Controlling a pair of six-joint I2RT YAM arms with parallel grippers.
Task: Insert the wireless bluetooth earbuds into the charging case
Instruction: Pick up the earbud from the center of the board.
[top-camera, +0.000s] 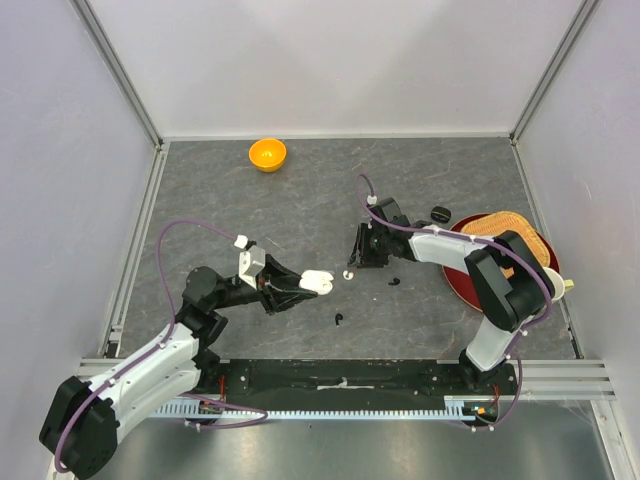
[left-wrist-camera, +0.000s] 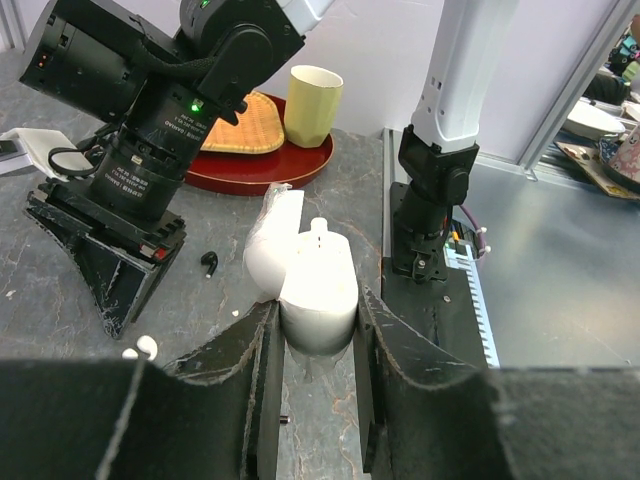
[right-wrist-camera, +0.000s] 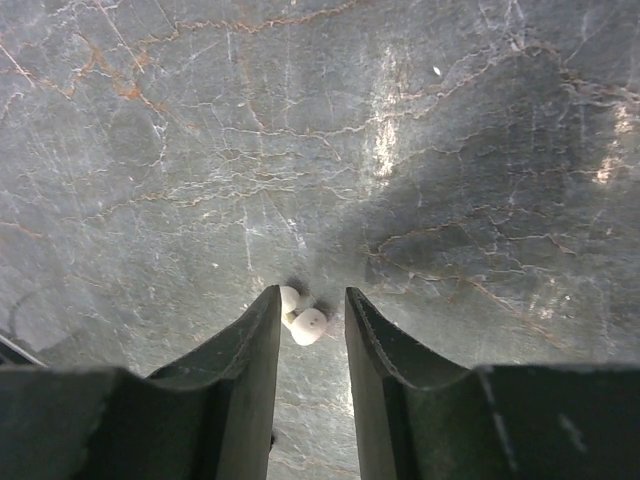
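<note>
Pointing rightward from left gripper (left-wrist-camera: 316, 345), open charging case (left-wrist-camera: 318, 290)

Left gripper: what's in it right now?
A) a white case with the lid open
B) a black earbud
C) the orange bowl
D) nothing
A: the left wrist view shows the left gripper clamped on a white case with its lid flipped open, while a black earbud lies loose on the table beyond it.
</note>
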